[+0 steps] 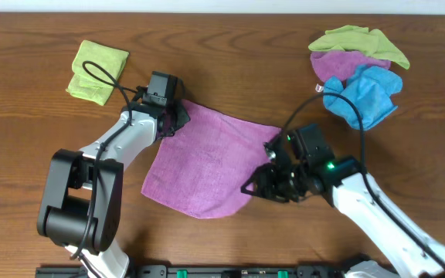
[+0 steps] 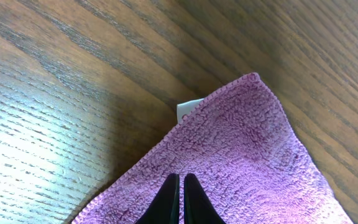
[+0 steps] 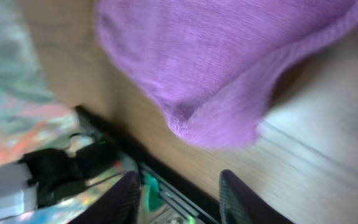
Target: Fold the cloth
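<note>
Jaws together, the left gripper (image 1: pixel 172 117) rests on the far-left corner of the purple cloth (image 1: pixel 207 158), which lies spread flat on the wooden table (image 1: pixel 230 69). Just beside its near-right corner sits the right gripper (image 1: pixel 255 185), jaws apart.

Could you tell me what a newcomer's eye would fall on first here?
A purple cloth lies spread at the middle of the table, the left gripper with shut fingers at its far-left corner and the right gripper with open fingers by its near-right corner. A heap of lime-green, purple and blue cloths sits at the far right.
</note>
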Controlling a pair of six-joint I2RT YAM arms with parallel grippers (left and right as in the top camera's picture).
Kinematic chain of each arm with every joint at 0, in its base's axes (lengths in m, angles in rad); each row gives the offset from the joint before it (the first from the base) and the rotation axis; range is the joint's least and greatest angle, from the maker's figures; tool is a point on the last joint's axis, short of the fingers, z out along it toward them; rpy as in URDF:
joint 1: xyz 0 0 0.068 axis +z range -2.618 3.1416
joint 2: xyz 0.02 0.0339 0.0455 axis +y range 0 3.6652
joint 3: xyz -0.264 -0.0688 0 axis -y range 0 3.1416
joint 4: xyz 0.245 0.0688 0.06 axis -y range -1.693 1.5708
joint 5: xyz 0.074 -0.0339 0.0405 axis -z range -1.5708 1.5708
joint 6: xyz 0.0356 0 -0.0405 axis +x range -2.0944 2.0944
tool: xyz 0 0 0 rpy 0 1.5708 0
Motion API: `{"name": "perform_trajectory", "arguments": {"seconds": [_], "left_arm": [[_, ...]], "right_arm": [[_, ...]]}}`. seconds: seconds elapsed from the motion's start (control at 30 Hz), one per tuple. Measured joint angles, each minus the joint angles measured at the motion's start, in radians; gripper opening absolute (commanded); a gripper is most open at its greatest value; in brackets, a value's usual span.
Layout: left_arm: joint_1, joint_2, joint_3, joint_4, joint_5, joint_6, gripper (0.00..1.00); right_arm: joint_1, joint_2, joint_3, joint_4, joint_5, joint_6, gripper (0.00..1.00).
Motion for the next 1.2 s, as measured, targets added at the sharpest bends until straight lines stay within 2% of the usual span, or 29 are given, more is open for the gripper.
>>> {"name": "perform_trajectory", "arguments": {"seconds": [0.13, 0.27, 0.33, 0.37, 0.4, 0.43, 0.5, 0.63, 0.93, 1.2], "left_arm": [[0.0, 0.0, 0.0, -0.015, 0.0, 0.0, 0.06], [0.0, 0.0, 0.0, -0.04, 0.0, 0.0, 0.06], [0.0, 0.0, 0.0, -0.048, 0.0, 0.0, 0.06], [0.0, 0.0, 0.0, -0.048, 0.0, 0.0, 0.06], [0.0, 0.0, 0.0, -0.049, -0.001, 0.0, 0.06], [0.0, 0.0, 0.0, -0.05, 0.0, 0.0, 0.06], [0.0, 0.0, 0.0, -0.05, -0.001, 0.0, 0.06], [0.0, 0.0, 0.0, -0.051, -0.001, 0.0, 0.06], [0.0, 0.0, 0.0, -0.051, -0.001, 0.0, 0.06], [0.0, 0.0, 0.0, -0.051, 0.0, 0.0, 0.06]], "right_arm": [[0.059, -0.027, 0.0, -0.101, 0.163, 0.044, 0.43], [0.073, -0.026, 0.0, -0.063, 0.254, 0.08, 0.24], [0.073, -0.026, 0.0, -0.027, 0.293, 0.092, 0.22], [0.073, -0.026, 0.0, -0.024, 0.302, 0.093, 0.25], [0.073, -0.026, 0.0, -0.035, 0.311, 0.096, 0.37], [0.073, -0.026, 0.0, -0.079, 0.321, 0.1, 0.53], [0.073, -0.026, -0.002, -0.135, 0.329, 0.1, 0.58], [0.108, -0.026, -0.04, -0.125, 0.321, 0.105, 0.6], [0.154, -0.025, -0.236, 0.166, 0.248, 0.197, 0.6], [0.185, 0.008, -0.274, 0.344, 0.246, 0.255, 0.61]]}}
